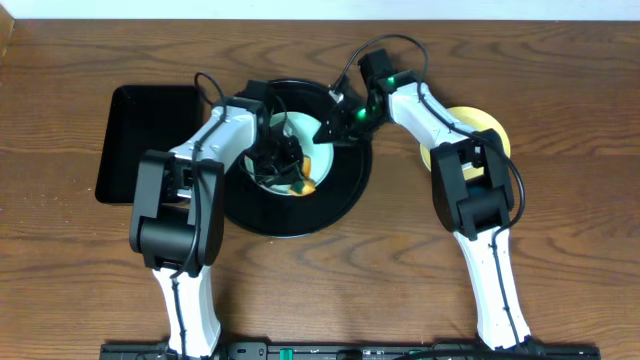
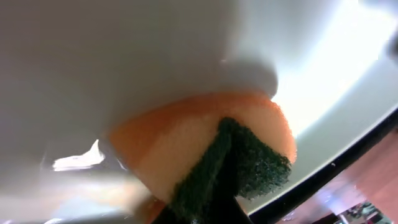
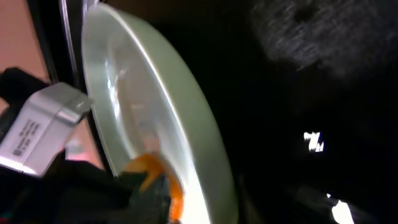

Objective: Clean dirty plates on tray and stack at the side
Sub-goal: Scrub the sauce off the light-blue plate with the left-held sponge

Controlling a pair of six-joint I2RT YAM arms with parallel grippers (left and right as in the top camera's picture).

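Note:
A pale blue-green plate point(image 1: 308, 140) lies in the round black tray point(image 1: 345, 185). My left gripper point(image 1: 290, 165) is shut on an orange sponge with a green scouring side point(image 2: 205, 143) and presses it onto the plate's face point(image 2: 124, 62). The sponge's orange side shows beside the fingers. My right gripper point(image 1: 335, 125) is at the plate's far right rim. In the right wrist view the plate point(image 3: 155, 106) is seen edge-on and the fingers are lost in the dark. A pale yellow plate point(image 1: 490, 125) lies on the table to the right, partly under the right arm.
A smaller rectangular black tray point(image 1: 145, 140) lies left of the round tray. The left arm point(image 1: 215, 140) crosses the round tray's left rim. The tray's black rim and the wooden table point(image 2: 379, 174) show beyond the plate in the left wrist view.

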